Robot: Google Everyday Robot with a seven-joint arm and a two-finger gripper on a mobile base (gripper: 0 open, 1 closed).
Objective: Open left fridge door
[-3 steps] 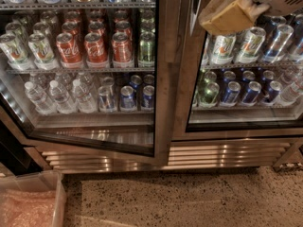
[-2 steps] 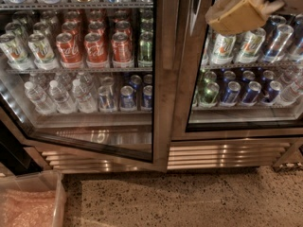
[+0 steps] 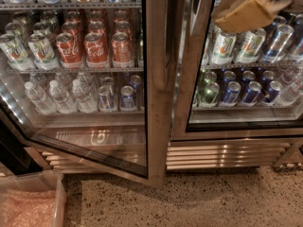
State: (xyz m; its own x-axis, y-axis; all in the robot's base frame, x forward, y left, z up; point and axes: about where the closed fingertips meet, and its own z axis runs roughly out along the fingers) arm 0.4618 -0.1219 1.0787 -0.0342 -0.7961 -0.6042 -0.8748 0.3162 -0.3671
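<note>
The left fridge door (image 3: 158, 103) is a glass pane in a wide brushed-steel frame. It stands swung out from the cabinet, its bottom edge slanting down toward the floor. Red cola cans (image 3: 97, 48) and clear water bottles (image 3: 59, 96) show through its glass. My gripper (image 3: 251, 8) is at the top right, tan-padded, in front of the right door's glass (image 3: 246, 79) and apart from the left door. It holds nothing that I can see.
The right door shows green-white cans (image 3: 222, 46) and blue cans (image 3: 251, 92). A steel grille (image 3: 227, 152) runs below it. A clear plastic bin (image 3: 28, 202) stands on the speckled floor (image 3: 189, 202) at the lower left, below the open door.
The left door has swung further out, its lower corner now nearer the floor. My gripper has moved slightly to the right, away from the door's edge.
</note>
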